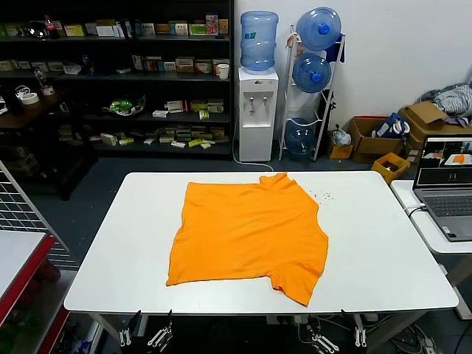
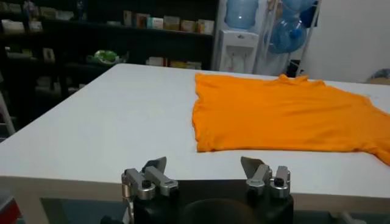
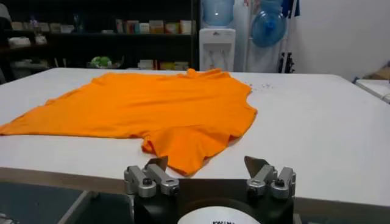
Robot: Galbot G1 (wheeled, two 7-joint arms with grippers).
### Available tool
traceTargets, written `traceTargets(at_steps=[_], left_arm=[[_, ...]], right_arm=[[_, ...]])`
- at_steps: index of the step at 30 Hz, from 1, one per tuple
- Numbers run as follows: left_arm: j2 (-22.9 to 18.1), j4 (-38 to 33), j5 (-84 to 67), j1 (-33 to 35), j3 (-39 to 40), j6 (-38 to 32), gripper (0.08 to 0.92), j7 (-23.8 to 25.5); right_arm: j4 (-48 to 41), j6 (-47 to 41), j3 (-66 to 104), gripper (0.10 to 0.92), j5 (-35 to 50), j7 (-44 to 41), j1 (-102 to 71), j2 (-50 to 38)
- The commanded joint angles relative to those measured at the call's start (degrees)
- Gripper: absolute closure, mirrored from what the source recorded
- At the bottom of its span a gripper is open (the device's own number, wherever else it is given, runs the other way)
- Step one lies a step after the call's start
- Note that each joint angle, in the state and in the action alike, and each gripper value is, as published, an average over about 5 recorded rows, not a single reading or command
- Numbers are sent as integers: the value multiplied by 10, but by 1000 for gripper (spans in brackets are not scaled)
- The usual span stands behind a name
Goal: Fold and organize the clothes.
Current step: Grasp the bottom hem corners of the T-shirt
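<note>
The bright orange T-shirt (image 1: 247, 228) lies spread flat on the white table (image 1: 383, 243), collar toward the right, plain side up; no lettering shows. One sleeve (image 1: 299, 280) sticks out at the near right corner. The shirt also shows in the left wrist view (image 2: 286, 112) and the right wrist view (image 3: 152, 103). My left gripper (image 1: 146, 335) (image 2: 204, 167) is open and empty, below the table's front edge at the left. My right gripper (image 1: 341, 339) (image 3: 206, 165) is open and empty, below the front edge at the right, just short of the sleeve.
A side table with an open laptop (image 1: 446, 188) stands at the right. A red-edged table (image 1: 22, 265) is at the left. Shelves, a water dispenser (image 1: 258, 110) and cardboard boxes (image 1: 372, 140) stand behind. Small dark specks (image 1: 323, 196) lie by the shirt's far right shoulder.
</note>
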Motion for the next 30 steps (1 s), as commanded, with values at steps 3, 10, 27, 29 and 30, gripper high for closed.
traceTargets(at_steps=[3, 10, 27, 29, 30], left_arm=[[6, 3, -5, -19, 2, 3, 177, 0], [22, 53, -21, -117, 31, 14, 177, -3], [26, 150, -44, -236, 82, 68, 177, -38], [27, 153, -45, -242, 84, 73, 177, -39], [27, 154, -45, -244, 85, 76, 178, -40]], right_arm=[[0, 4, -3, 203, -2, 2, 7, 0], [-40, -31, -34, 203, -30, 29, 104, 12], [-123, -115, -68, 203, -45, 76, 181, 46], [-125, -116, -70, 208, -45, 76, 182, 48], [-125, -116, -71, 214, -45, 76, 183, 49]])
